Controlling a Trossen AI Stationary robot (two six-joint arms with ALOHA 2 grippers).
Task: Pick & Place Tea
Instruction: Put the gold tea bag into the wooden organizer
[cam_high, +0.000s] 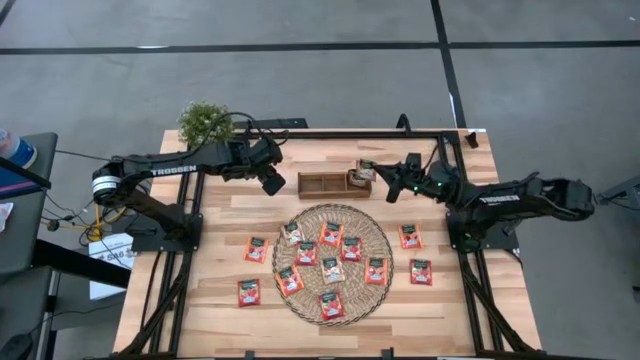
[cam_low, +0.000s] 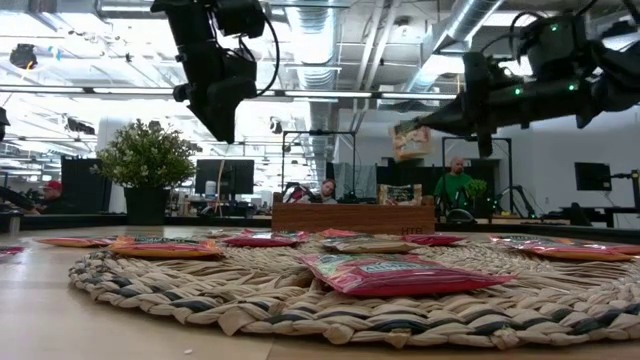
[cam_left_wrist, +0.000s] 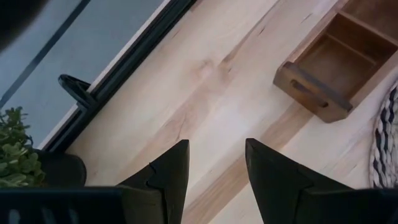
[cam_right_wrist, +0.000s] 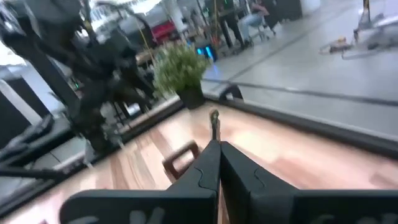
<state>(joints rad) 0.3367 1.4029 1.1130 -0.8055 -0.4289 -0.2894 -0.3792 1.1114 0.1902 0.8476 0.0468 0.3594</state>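
Several red-orange tea sachets lie flat on the round woven mat (cam_high: 332, 262); others lie on the wood beside it (cam_high: 256, 249) (cam_high: 410, 236). The brown wooden tray (cam_high: 322, 184) stands behind the mat, and a sachet (cam_low: 400, 193) stands in its right end. My right gripper (cam_high: 380, 178) is shut on one tea sachet (cam_high: 366, 170) above that end of the tray. My left gripper (cam_high: 272, 181) hovers open and empty above bare wood left of the tray (cam_left_wrist: 336, 62). My right gripper pinches the sachet's upper edge (cam_low: 420, 128) between its two fingers, at their free ends. The fingers lie about level and come from the table's right side. The sachet hangs below them, clear of the tray; it shows edge-on (cam_right_wrist: 214, 123) in the right wrist view.
A potted plant (cam_high: 205, 122) stands at the table's far left corner. The black frame rail (cam_left_wrist: 124, 68) runs along the far edge. Bare wood lies between the tray and the left arm. People sit in the room beyond the table.
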